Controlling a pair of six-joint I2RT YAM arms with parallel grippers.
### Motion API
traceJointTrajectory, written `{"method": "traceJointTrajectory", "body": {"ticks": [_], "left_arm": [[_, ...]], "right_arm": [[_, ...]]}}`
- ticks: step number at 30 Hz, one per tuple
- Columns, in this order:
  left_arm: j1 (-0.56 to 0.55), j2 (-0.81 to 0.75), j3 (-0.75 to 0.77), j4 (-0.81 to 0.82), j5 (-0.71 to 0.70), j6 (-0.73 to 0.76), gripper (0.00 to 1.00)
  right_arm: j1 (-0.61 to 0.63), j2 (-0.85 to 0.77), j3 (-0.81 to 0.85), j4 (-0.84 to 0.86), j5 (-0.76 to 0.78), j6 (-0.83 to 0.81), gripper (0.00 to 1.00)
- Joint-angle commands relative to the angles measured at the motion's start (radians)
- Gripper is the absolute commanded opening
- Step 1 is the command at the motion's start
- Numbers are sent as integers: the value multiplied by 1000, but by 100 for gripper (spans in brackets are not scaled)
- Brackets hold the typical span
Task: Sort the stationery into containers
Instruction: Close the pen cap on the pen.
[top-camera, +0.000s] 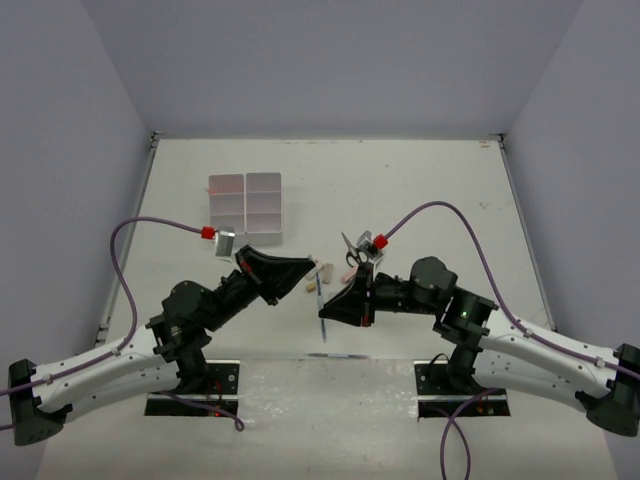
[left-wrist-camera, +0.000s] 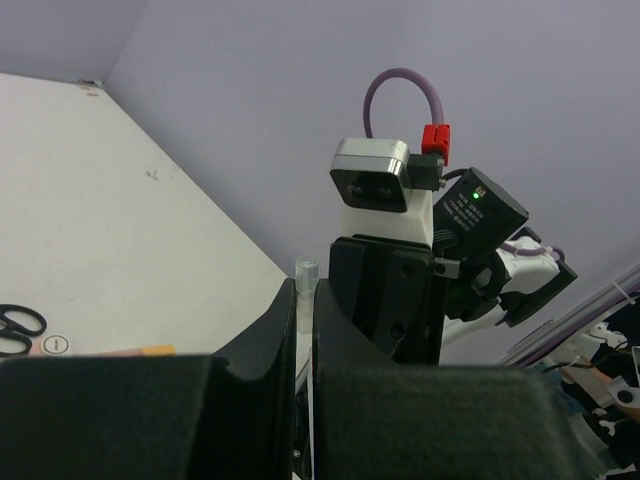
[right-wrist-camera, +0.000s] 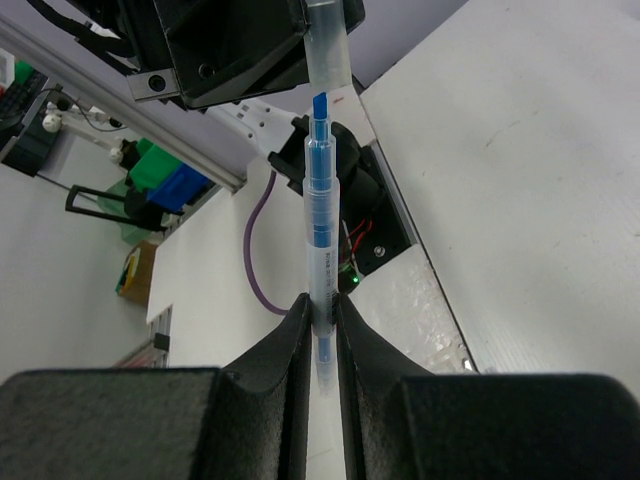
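- The right gripper (right-wrist-camera: 320, 306) is clamped on the barrel of the blue pen (right-wrist-camera: 318, 230), low centre of the right wrist view.
- The pen runs up to the top centre of that view, where its bare blue tip ends just short of the clear cap in the left gripper (left-wrist-camera: 305, 300). The left jaws are pinched tight on that clear tube.
- So the right claw grips the pen and the left only its cap, held off the table (top-camera: 420, 190) at centre of the top view. The tray block (top-camera: 246, 200) is well apart, up and left.
- Risk: with both clamped, any arm motion that isn't matched puts the tip out of line with the cap.
- Risk: the clear piece is the pen's cap. It is already off, leaving two pieces and an exposed blue tip.
- Risk: if one claw lets go early or both do, the pen or its cap drops between the arms near the bases, an awkward reach.
- Risk: the left grip is only on the separate cap, so the pen may pivot and hang crooked, then snag a compartment wall.
- Risk: the scissors (top-camera: 354, 252) and small bits lie just beside the grippers, so a low swing could knock them.
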Motion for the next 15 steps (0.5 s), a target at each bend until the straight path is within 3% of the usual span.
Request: {"method": "traceJointTrajectory", "body": {"ticks": [1,15], "left_arm": [[0,-4,-9,46,8,3,0],[-1,21,-2,53,48,-11,0]], "right_arm": [[6,10,58,-11,31,-22,0],[4,21,103,-51,55,-45,0]]}}
